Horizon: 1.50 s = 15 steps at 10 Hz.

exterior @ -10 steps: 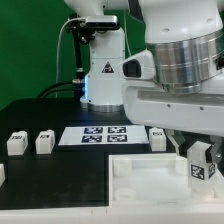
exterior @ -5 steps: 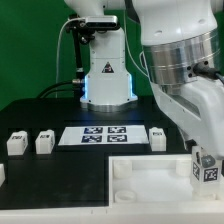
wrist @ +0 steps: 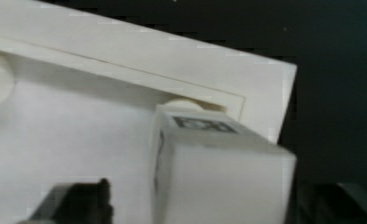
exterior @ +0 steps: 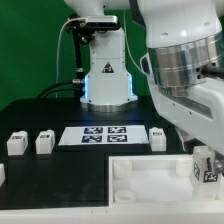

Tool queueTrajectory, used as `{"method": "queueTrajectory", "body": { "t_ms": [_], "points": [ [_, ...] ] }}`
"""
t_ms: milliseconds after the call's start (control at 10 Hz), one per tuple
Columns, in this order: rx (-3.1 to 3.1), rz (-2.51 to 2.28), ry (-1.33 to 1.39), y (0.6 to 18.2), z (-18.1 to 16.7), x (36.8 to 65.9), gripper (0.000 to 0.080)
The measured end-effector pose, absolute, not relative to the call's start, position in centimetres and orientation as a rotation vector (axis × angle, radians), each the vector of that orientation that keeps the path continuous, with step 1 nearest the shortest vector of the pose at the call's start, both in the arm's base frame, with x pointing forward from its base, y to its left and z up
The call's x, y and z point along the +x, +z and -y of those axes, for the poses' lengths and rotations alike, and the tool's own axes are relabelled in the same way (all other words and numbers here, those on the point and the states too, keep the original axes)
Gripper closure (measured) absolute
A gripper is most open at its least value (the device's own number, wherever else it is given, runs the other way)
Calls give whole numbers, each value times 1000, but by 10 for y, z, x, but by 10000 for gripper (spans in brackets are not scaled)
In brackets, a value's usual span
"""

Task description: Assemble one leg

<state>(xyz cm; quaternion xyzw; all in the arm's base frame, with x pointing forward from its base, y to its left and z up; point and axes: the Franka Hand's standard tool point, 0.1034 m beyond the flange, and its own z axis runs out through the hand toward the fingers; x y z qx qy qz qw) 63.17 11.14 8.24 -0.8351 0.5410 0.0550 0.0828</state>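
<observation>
My gripper (exterior: 206,168) is open around a leg (exterior: 208,174), a small white block with a black-and-white tag, at the exterior view's right edge. The leg stands upright at the near right corner of the large white tray-like piece (exterior: 150,178). In the wrist view the leg (wrist: 224,165) stands between my two dark fingers (wrist: 82,203), its tag facing the camera. It is on a round corner socket (wrist: 194,102) of the tray-like piece (wrist: 91,130).
Two more legs (exterior: 16,143) (exterior: 44,143) stand at the exterior view's left, and one (exterior: 158,137) to the right of the marker board (exterior: 98,135). Another white piece (exterior: 2,174) shows at the left edge. The robot base (exterior: 105,75) stands behind.
My gripper has carried the leg a little to the exterior view's right and slightly down, over the tray-like piece's right corner. The other legs have not moved.
</observation>
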Motion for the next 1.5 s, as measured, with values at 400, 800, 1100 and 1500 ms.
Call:
{"method": "queueTrajectory", "body": {
  "t_ms": [400,800,1100,1500],
  "points": [
    [-2723,-1165,113,81,-114,629,152],
    [-2920,-538,54,80,-111,634,151],
    [-2882,-695,69,80,-112,634,244],
    [-2718,-1222,120,78,-109,632,495]
  ]
}}
